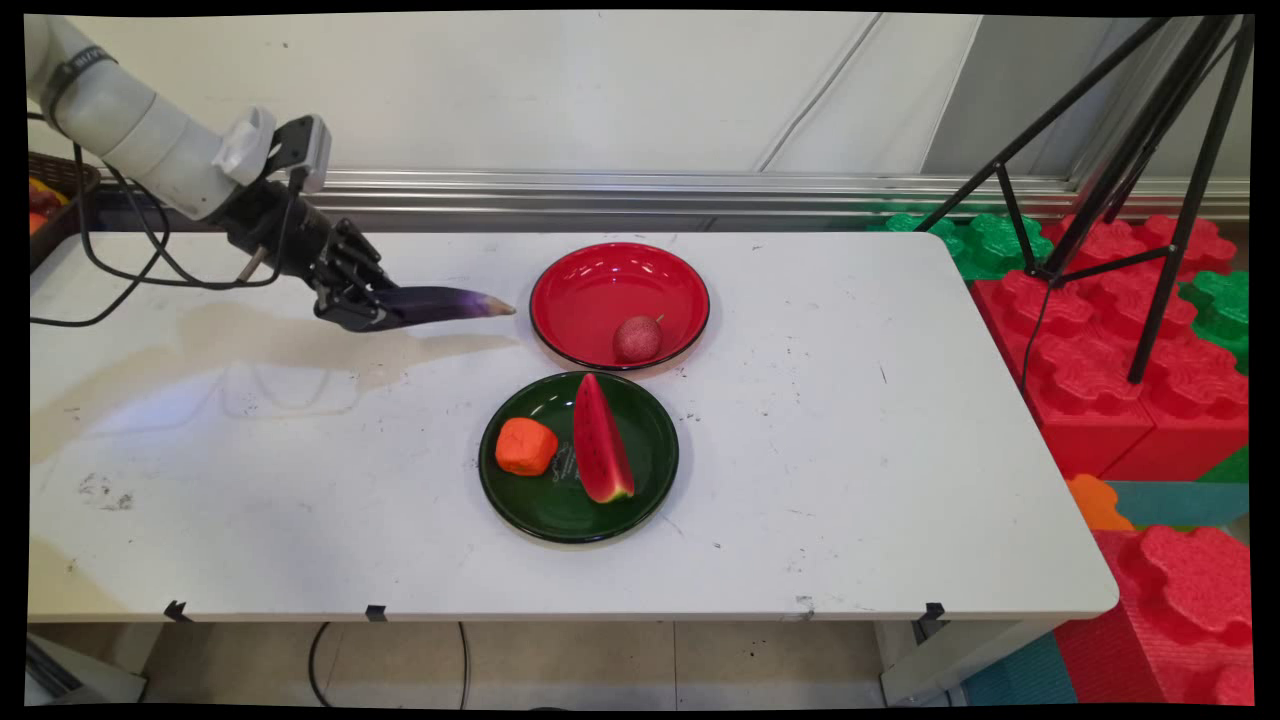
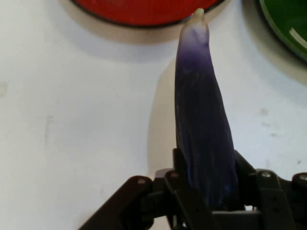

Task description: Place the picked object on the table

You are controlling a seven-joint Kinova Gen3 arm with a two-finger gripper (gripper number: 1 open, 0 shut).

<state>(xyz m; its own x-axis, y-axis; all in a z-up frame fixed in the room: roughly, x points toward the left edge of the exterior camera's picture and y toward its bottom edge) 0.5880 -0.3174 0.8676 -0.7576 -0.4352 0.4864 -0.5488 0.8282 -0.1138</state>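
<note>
A long purple eggplant [image 1: 445, 303] sticks out level from my gripper [image 1: 372, 310], which is shut on its thick end and holds it above the table, left of the red plate [image 1: 590, 283]. Its pale tip points at that plate's rim. In the hand view the eggplant [image 2: 201, 120] runs up from between the fingers toward the red plate [image 2: 144, 12]. A small reddish round fruit [image 1: 637, 338] lies in the red plate. In front of it, the dark green plate [image 1: 650, 470] holds a watermelon slice [image 1: 601, 440] and an orange fruit [image 1: 526, 446].
The white table [image 1: 850, 450] ends at the right beside red and green foam blocks [image 1: 1120, 380] and a black tripod [image 1: 1150, 200]. A basket [image 1: 50, 200] with fruit stands at the far left edge. Black cables [image 1: 120, 280] hang from the arm.
</note>
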